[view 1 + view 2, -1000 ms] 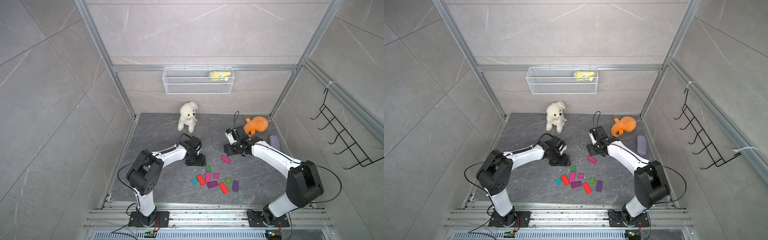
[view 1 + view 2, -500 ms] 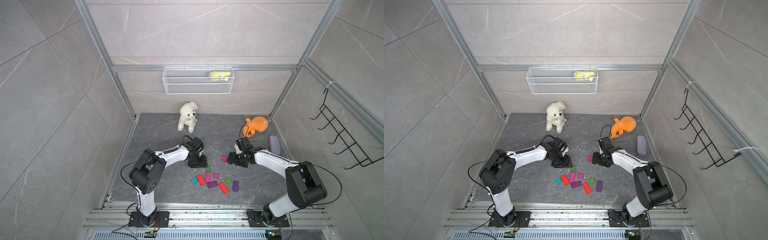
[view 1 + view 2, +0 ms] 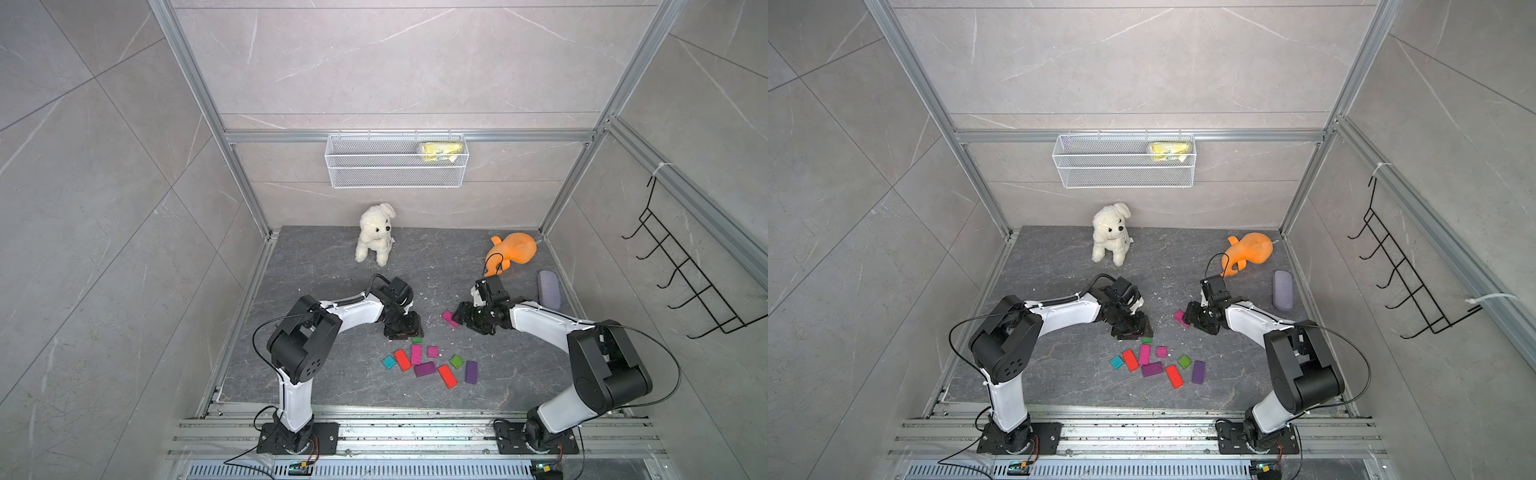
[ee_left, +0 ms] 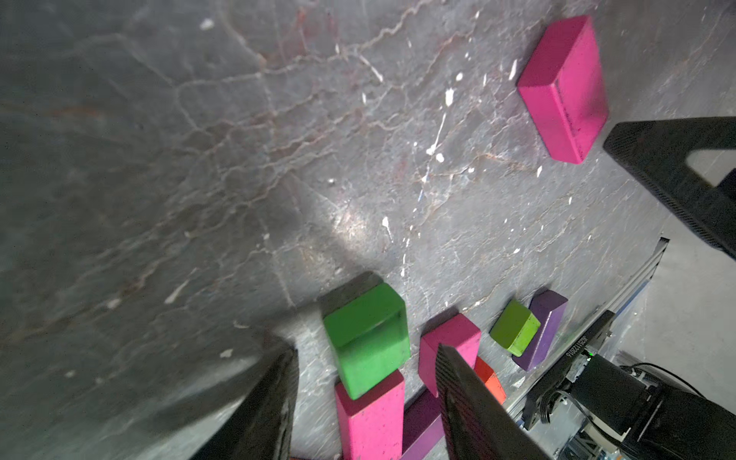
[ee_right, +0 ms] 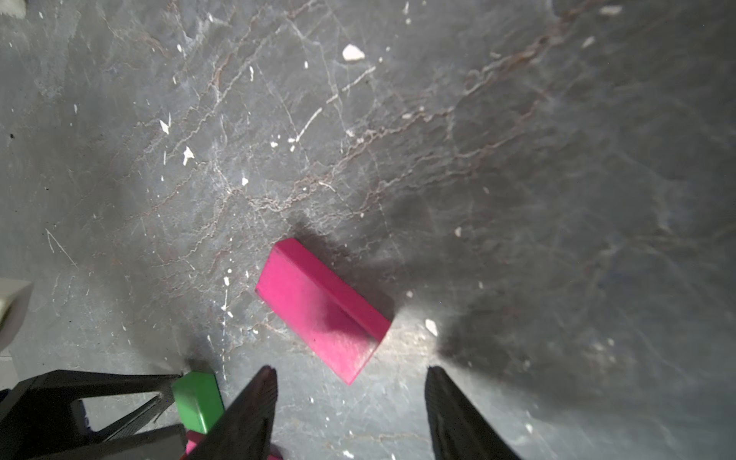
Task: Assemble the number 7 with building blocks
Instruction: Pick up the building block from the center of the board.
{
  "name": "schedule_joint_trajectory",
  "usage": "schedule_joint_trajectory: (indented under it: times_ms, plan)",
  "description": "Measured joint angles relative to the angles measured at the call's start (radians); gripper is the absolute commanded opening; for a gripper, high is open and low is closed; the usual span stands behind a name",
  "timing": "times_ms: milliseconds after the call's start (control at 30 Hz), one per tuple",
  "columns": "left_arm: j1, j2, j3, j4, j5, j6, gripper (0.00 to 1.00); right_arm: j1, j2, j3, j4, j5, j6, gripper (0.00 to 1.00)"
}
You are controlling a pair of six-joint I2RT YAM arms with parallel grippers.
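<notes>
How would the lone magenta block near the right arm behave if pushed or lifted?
Probably rigid: the magenta block shows crisp edges and flat faces. Lying on its broad face, it should slide rather than roll or tip.

- A cluster of building blocks (image 3: 424,369) lies on the table (image 3: 332,291) near its front edge, midway across.
- One lone block (image 3: 449,319) lies behind the cluster, apart from it.
- A plush dog (image 3: 375,234) sits at the back; an oblong case (image 3: 548,289) lies by the right edge.

Ten building blocks (image 3: 424,368), two toys (image 3: 374,232), one case (image 3: 548,289), one basket (image 3: 395,176)
</notes>
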Motion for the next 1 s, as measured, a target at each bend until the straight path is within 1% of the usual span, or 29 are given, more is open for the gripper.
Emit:
schedule_joint_trajectory:
  times_ms: [133,233,333,433,733,1000]
  plan:
    - [-0.001,0.016,0.014,0.016,0.017,-0.013,0.59,0.0,0.019,0.0,0.011,-0.014,0.003,0.6]
    - [-0.002,0.031,0.029,0.026,0.028,-0.019,0.57,0.0,0.027,0.0,0.011,-0.018,0.002,0.6]
    - [-0.005,0.046,0.043,0.029,0.032,-0.026,0.54,0.0,0.032,0.005,0.007,-0.018,0.002,0.6]
    - [-0.008,0.051,0.055,0.018,0.023,-0.026,0.54,0.0,0.035,0.012,-0.004,-0.013,-0.002,0.6]
    - [-0.04,0.051,0.105,-0.097,-0.116,0.004,0.57,0.0,0.035,0.036,-0.071,0.052,-0.034,0.6]
    - [-0.093,0.078,0.172,-0.199,-0.212,0.021,0.57,0.0,0.035,0.042,-0.071,0.056,-0.048,0.61]
